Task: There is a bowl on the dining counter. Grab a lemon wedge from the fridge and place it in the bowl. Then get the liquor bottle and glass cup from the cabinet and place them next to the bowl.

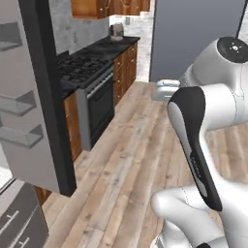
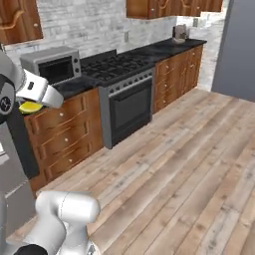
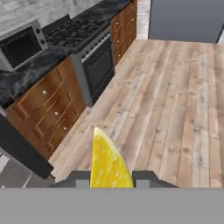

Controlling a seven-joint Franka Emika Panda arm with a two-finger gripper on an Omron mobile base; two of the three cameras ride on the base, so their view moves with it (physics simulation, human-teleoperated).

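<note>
A bright-yellow lemon wedge [image 3: 107, 159] stands upright between my two dark finger tips, and my gripper [image 3: 110, 179] is shut on it. From the right base view the lemon wedge [image 2: 33, 106] shows as a yellow patch under the white hand, where the gripper [image 2: 28, 104] hangs at the far left, in front of the wooden drawers. The fridge door [image 1: 29, 97] stands open on the left, light grey, with door shelves and a dark edge. The bowl, the dining counter, the liquor bottle and the glass cup are out of view.
A black stove with an oven [image 2: 127, 102] sits in the black marble worktop [image 2: 164, 49] over knobbed wooden drawers [image 2: 64, 134]. A microwave [image 2: 52, 62] stands beside it. Wooden wall cabinets [image 2: 169, 7] hang above. Wood flooring [image 3: 175, 100] stretches ahead to a grey wall [image 1: 193, 34].
</note>
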